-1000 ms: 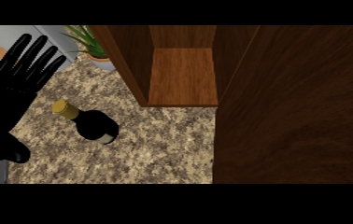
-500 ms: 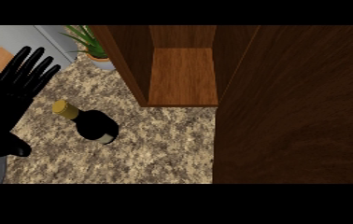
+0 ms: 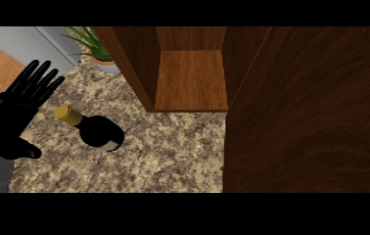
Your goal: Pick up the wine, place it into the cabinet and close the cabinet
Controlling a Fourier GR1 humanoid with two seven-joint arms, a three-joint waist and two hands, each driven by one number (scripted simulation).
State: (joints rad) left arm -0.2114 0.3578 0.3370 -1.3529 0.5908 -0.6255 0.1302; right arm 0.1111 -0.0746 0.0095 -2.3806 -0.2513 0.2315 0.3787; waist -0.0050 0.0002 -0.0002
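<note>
A dark wine bottle (image 3: 100, 131) with a gold cap stands upright on the speckled counter (image 3: 166, 151), left of centre. My left hand (image 3: 23, 106) is at the left edge, open with straight fingers pointing up, a short way left of the bottle and not touching it. The wooden cabinet (image 3: 189, 80) stands open behind the bottle, showing a bare shelf. Its open door (image 3: 296, 111) fills the right side of the view. My right hand does not show.
A potted green plant (image 3: 92, 45) stands at the back left beside the cabinet's side wall. The counter's left edge runs just under my left hand.
My left hand has slid down, away from the plant. The bottle and the cabinet have not moved.
</note>
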